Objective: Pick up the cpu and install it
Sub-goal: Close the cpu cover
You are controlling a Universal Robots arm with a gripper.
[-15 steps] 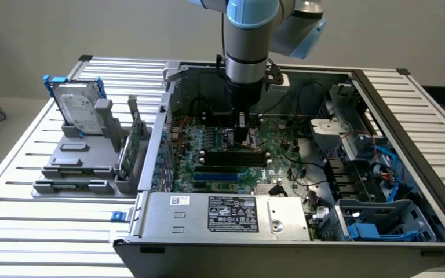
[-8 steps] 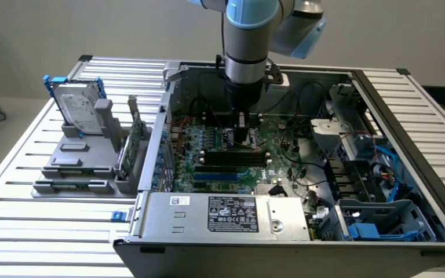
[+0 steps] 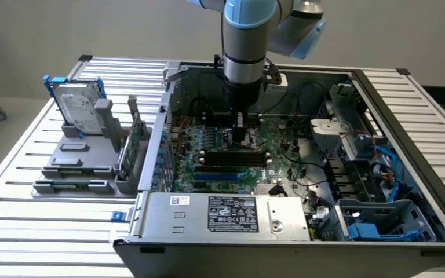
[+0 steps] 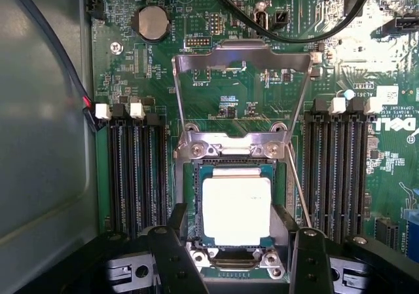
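Observation:
The cpu (image 4: 236,210), a small square chip with a shiny silver top, lies flat inside the dark socket (image 4: 190,202) on the green motherboard (image 4: 216,97). The socket's metal load plate (image 4: 242,59) is swung up and open behind it. My gripper (image 4: 232,223) hovers right over the chip, open. Its black fingers (image 4: 171,248) stand on either side of the cpu with a small gap to each edge. In the exterior view the gripper (image 3: 240,136) reaches straight down into the open computer case (image 3: 153,168), at the middle of the board.
Black memory slots (image 4: 137,176) flank the socket on both sides, and black cables (image 4: 288,32) cross the board behind it. A silver hard drive (image 3: 79,107) in a blue frame stands in a grey fixture on the exterior view's left. The power supply (image 3: 222,214) fills the case front.

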